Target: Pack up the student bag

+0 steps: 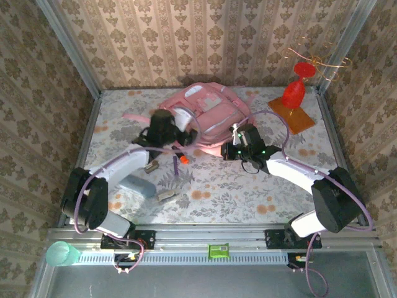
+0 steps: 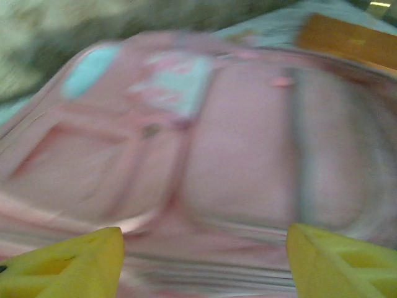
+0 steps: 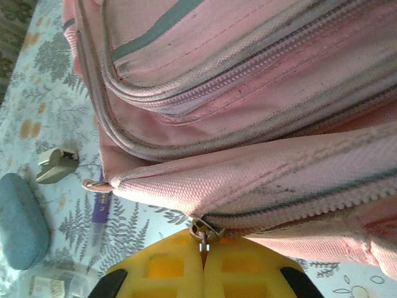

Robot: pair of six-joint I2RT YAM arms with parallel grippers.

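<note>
The soft student bag [image 1: 205, 115] will sag, I judge. Your right gripper [image 3: 203, 251] pinches its zipper pull [image 3: 200, 233]; your left gripper [image 2: 205, 239] gapes, apparently empty.

We see walls [image 1: 205, 37] papered in a beige-and-brown damask pattern on three sides, with grey metal posts [image 1: 67, 46] at the back corners. The table [image 1: 248, 189] wears a pale floral cloth, and an aluminium rail [image 1: 186, 236] runs along its near edge.

Overhead looks down; both wrists hug student bag [image 1: 211, 105] [image 2: 236, 143] [image 3: 248, 74].
</note>
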